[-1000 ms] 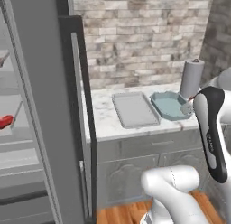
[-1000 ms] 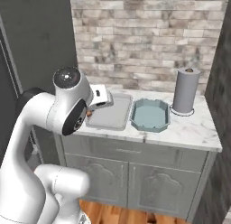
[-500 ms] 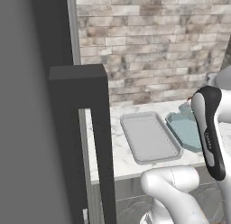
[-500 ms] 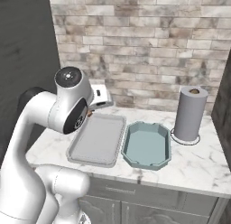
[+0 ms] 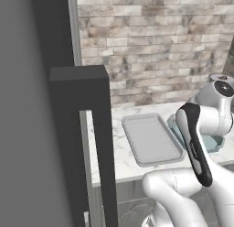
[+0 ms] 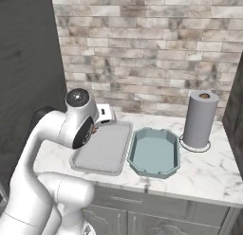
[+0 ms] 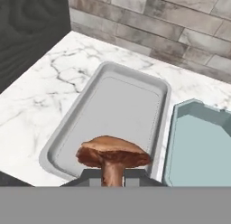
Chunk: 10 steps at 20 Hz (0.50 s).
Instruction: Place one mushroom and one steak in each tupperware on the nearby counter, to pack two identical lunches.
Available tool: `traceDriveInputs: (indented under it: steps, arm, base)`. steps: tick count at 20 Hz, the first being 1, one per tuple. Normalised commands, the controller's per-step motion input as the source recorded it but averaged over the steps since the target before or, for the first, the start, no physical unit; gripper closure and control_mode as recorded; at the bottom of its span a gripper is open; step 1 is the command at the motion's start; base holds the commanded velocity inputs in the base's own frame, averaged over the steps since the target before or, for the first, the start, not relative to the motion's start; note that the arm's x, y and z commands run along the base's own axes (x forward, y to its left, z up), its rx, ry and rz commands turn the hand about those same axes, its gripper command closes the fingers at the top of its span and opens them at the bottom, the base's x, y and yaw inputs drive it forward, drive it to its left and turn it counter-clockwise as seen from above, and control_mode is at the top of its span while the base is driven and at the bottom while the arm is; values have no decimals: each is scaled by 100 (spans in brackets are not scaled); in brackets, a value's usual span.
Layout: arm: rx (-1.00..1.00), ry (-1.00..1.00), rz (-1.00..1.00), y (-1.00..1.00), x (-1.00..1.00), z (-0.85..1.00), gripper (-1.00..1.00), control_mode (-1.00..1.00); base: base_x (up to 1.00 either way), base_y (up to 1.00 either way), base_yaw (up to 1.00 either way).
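- Mushroom [image 7: 113, 156] pinched by stem between nearly closed jaws of gripper [image 7: 113, 173]; cap up, stem running down into the fingers.
- Held above counter [image 7: 52, 90], over near end of grey tupperware [image 7: 113, 105]; as seen from the hand, tray floor directly behind and below the cap.
- Grey tupperware bare inside; long axis running away from the hand toward brick wall [image 7: 158, 15].
- Teal tupperware [image 7: 198, 142] just beside the grey one, on the right in hand view; also bare inside. Rims close, touching or not cannot be told.
- Right base view: wrist [image 6: 105, 114] at far left corner of grey tupperware [image 6: 102, 149], teal tupperware [image 6: 155, 152] next along, paper towel roll [image 6: 199, 120] close by at far right.
- Left base view: grey tupperware [image 5: 151, 139] between dark fridge door [image 5: 82, 143] and arm; teal one mostly hidden behind arm.
- Judgement: drop target lies straight below the jaws, so coming move likely a short descent and release into grey tray; no sideways shift needed unless teal is chosen.
- Steaks nowhere on this counter stretch; both containers yet to be filled, task judged early.
- Risk: mushroom may roll on flat tray floor after release; rim should keep it in.
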Motion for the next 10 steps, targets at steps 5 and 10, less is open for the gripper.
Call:
traceDriveInputs:
  steps: [5, 10]
  arm:
    - [0, 5, 0, 41, 51, -69, 100, -100]
    - [0, 8, 0, 20, 56, -45, 100, -100]
  base:
    - [0, 0, 0]
    - [0, 0, 0]
